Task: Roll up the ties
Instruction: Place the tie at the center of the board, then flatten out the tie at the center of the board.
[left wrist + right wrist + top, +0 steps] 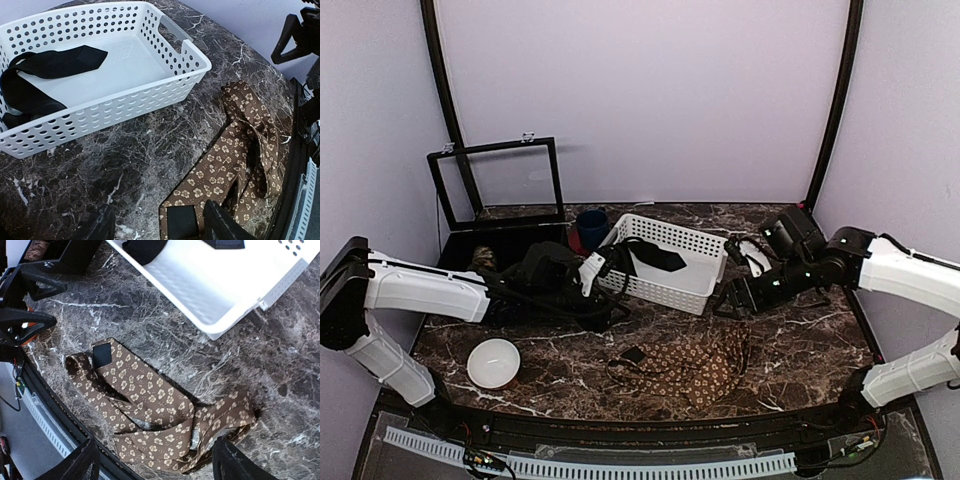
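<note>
The brown tie [695, 362] lies unrolled and loosely folded near the front edge of the counter [820, 340]. The left tool [162, 222] and the right tool [155, 460] both stand apart and hold nothing. A black tie [45, 65] lies in the white basket [150, 95].

In the left wrist view the white basket [150, 95] is cut by the left edge, and the black tie [45, 67] inside it runs out of the picture there. The brown tie [235, 150] goes under the bottom edge, its near end partly behind one finger [220, 226] of the left gripper [160, 229]. From above, the blue cup [590, 226] is just left of the basket; the small thing [484, 258] in the black tray [455, 264] is perhaps cloth, too small to tell.
</note>
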Controlling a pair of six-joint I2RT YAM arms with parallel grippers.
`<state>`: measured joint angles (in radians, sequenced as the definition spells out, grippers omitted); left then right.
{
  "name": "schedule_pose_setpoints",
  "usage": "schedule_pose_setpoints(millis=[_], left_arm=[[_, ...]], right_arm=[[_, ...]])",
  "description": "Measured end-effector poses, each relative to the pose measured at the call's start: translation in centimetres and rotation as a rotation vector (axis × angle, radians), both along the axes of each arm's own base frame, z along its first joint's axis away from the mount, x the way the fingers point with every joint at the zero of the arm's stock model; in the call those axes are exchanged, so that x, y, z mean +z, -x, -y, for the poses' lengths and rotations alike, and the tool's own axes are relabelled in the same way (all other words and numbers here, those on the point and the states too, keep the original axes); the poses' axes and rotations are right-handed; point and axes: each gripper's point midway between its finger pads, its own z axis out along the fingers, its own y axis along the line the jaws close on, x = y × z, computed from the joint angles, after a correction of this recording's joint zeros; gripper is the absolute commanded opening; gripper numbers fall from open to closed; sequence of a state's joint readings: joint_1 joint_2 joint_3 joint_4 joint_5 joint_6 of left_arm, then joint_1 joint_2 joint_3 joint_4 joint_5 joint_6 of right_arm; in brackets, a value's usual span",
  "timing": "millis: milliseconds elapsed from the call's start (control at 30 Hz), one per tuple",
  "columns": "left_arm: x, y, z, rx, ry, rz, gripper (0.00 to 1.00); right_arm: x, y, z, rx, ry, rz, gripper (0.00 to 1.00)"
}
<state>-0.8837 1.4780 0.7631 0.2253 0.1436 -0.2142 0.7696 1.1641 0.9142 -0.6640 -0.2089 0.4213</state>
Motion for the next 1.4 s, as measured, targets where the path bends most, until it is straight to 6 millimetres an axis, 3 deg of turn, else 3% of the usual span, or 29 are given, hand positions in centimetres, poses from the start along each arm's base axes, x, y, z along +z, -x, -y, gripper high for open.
schedule_pose_setpoints(millis=[133, 233, 400, 567, 767, 1000, 1133, 1267, 1400], left_arm=[[-0.7, 0.7, 0.5, -0.024, -0.005, -0.024, 0.54], [-2.2, 1.8, 0.9, -0.051, -0.029, -0.067, 0.48], [-5.5, 4.3, 0.0, -0.070, -0.056, -0.172, 0.43], [-7.9, 6.6, -2.8, -0.031, -0.079, -0.257, 0.43], [-5.5, 6.7, -3.8, 0.011, -0.008, -0.221, 0.45], [-3.1, 5.8, -4.2, 0.056, 0.037, -0.161, 0.48], [-1.4, 5.3, -4.5, 0.080, 0.071, -0.118, 0.48], [0.4, 4.8, -4.9, 0.106, 0.107, -0.075, 0.47], [0.9, 4.5, -5.1, 0.113, 0.112, -0.052, 0.46]], right_arm=[[0.1, -1.7, -0.9, 0.021, 0.059, 0.034, 0.66], [-0.9, -1.5, -2.9, 0.094, 0.071, 0.034, 0.63], [-4.3, -0.6, -8.2, 0.251, 0.123, 0.018, 0.55], [-8.0, 0.1, -12.0, 0.371, 0.197, 0.033, 0.50], [-10.1, -0.2, -14.9, 0.440, 0.252, 0.095, 0.53], [-12.9, 0.5, -16.0, 0.509, 0.326, 0.116, 0.54], [-13.4, 0.7, -16.7, 0.540, 0.347, 0.141, 0.34], [-13.6, 0.6, -17.0, 0.540, 0.375, 0.165, 0.01], [-13.3, -0.1, -16.6, 0.504, 0.393, 0.171, 0.00]])
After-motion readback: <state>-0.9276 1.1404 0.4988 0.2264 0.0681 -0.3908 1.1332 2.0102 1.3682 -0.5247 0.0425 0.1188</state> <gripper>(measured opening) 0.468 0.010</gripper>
